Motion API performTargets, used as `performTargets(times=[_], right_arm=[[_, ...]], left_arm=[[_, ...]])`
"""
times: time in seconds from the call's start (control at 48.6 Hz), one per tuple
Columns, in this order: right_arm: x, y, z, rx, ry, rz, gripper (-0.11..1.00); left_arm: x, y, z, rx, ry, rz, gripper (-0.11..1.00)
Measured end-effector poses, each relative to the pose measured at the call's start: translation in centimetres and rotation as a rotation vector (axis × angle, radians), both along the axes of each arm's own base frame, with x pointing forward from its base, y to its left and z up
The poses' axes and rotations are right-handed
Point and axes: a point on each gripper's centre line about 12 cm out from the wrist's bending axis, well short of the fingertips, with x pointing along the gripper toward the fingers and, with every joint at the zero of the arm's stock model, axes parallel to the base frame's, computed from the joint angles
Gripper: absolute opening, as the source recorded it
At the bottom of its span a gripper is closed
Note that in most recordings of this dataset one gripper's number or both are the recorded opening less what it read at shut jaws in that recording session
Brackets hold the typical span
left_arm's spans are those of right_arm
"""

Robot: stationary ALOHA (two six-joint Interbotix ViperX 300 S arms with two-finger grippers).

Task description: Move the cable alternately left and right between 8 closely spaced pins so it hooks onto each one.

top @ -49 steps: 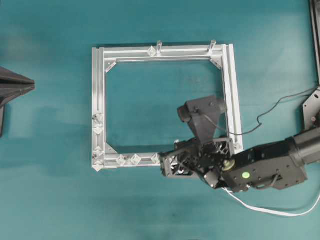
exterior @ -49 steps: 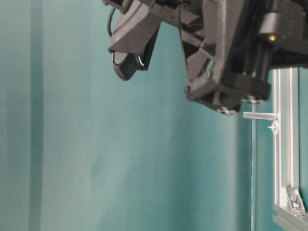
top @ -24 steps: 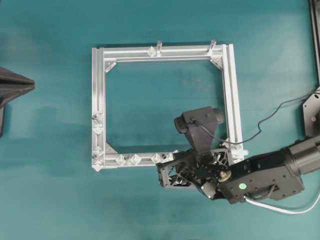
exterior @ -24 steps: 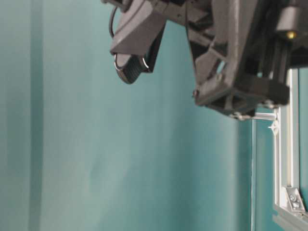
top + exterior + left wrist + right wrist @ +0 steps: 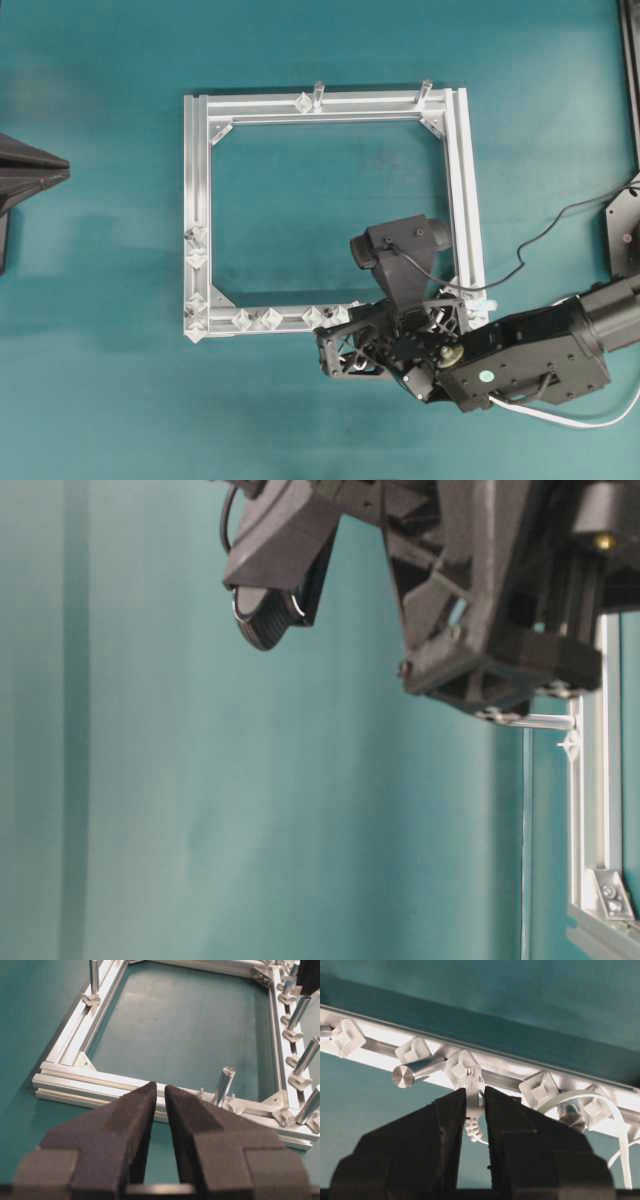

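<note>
The cable (image 5: 560,423) is a thin white cord that trails off to the lower right from under the right arm. In the right wrist view my right gripper (image 5: 475,1091) is shut on the cable's small white plug (image 5: 473,1082), right against a pin (image 5: 461,1066) of the rail. Behind it the cable (image 5: 570,1096) curves round another pin (image 5: 540,1090). From overhead, the right gripper (image 5: 345,348) sits over the right part of the bottom rail, and only some of the pins (image 5: 268,319) show. My left gripper (image 5: 55,178) waits at the far left, its fingers a narrow gap apart (image 5: 160,1087) with nothing between them.
The square aluminium frame (image 5: 195,160) lies mid-table on teal cloth. Two taller metal posts (image 5: 318,95) stand on its top rail, and a shorter row of studs (image 5: 195,258) lines its left rail. A black wire (image 5: 540,235) hangs by the right arm (image 5: 480,580).
My right gripper has shifted slightly in the overhead view, still over the bottom rail. The left gripper has not moved.
</note>
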Motion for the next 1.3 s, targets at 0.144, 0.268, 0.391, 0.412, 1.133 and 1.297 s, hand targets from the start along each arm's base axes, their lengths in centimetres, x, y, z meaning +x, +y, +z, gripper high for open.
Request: performTargets(times=[0.144, 0.268, 0.391, 0.412, 1.133, 1.297], right_arm=[[0.0, 0.0, 0.0, 0.001, -0.002, 0.001, 0.17], [0.0, 0.1, 0.0, 0.001, -0.001, 0.002, 0.17], [-0.1, 0.4, 0.0, 0.001, -0.002, 0.009, 0.17], [-0.1, 0.4, 0.0, 0.001, 0.0, 0.009, 0.17], [0.1, 4.9, 0.3, -0.03, 0.028, 0.06, 0.17], [0.0, 5.3, 0.8, -0.035, 0.031, 0.059, 0.17]], left_arm=[[0.0, 0.0, 0.0, 0.0, 0.0, 0.0, 0.21], [0.0, 0.0, 0.0, 0.0, -0.001, -0.001, 0.21], [0.0, 0.0, 0.0, 0.0, 0.0, 0.0, 0.21], [0.0, 0.0, 0.1, 0.0, -0.002, 0.0, 0.21], [0.0, 0.0, 0.0, 0.0, 0.0, -0.002, 0.21], [0.0, 0.0, 0.0, 0.0, 0.0, 0.0, 0.21]])
